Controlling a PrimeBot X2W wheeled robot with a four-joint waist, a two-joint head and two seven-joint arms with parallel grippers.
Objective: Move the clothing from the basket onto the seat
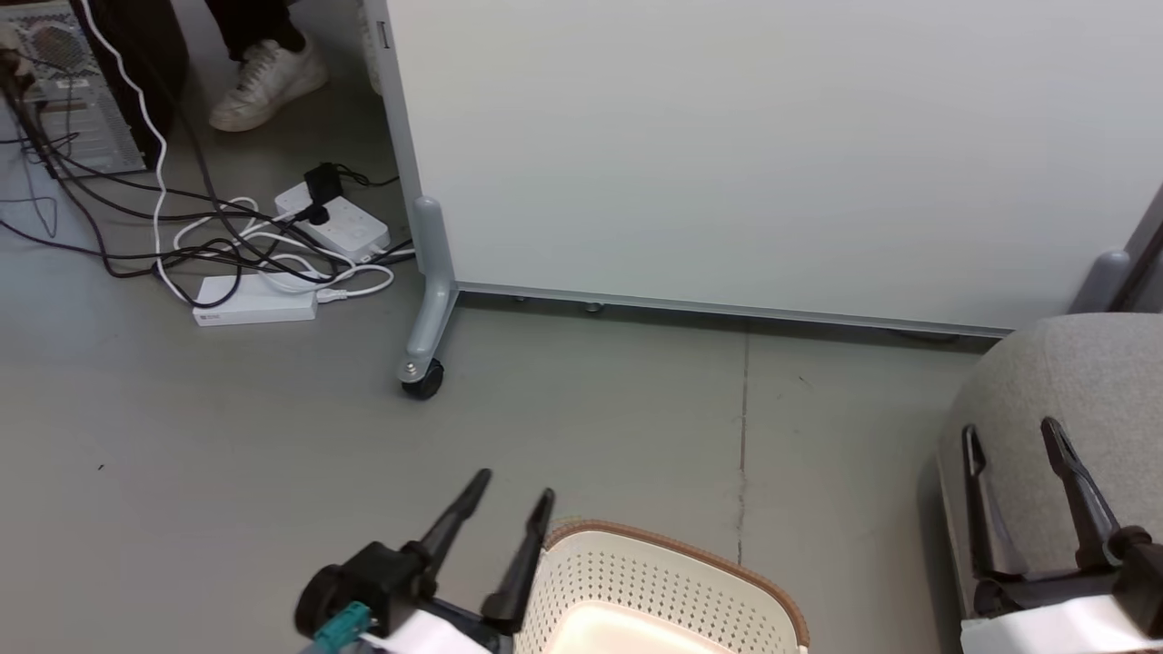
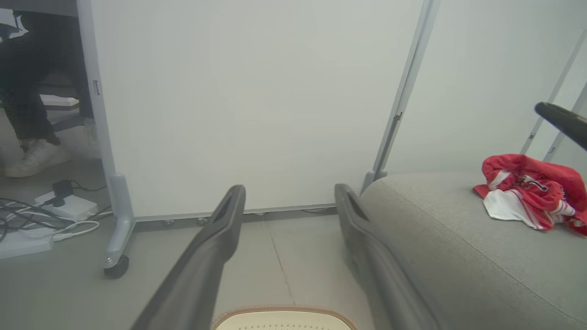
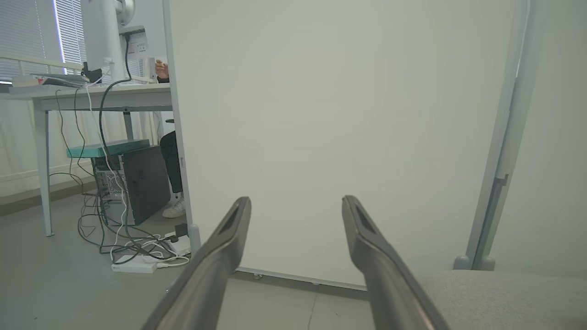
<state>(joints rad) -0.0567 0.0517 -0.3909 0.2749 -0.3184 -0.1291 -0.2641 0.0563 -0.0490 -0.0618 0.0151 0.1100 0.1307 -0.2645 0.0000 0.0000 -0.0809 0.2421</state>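
Left gripper [image 1: 513, 486] spread wide, holding nothing, poised at the left rim of the basket [image 1: 672, 542], which stands on the floor near the seat [image 1: 1090, 381]. Right gripper [image 1: 1010, 429] likewise wide and empty, its 2 fingers over the seat's front corner. Clothing [image 2: 527, 192] lies crumpled on the seat cushion, red with white bands, clear of both grippers; a wheeled white partition [image 1: 772, 154] stands behind.

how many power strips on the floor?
2. Plugged power strip beside the panel leg; long power strip nearer the robot, among cables. Others may hide behind the panel.
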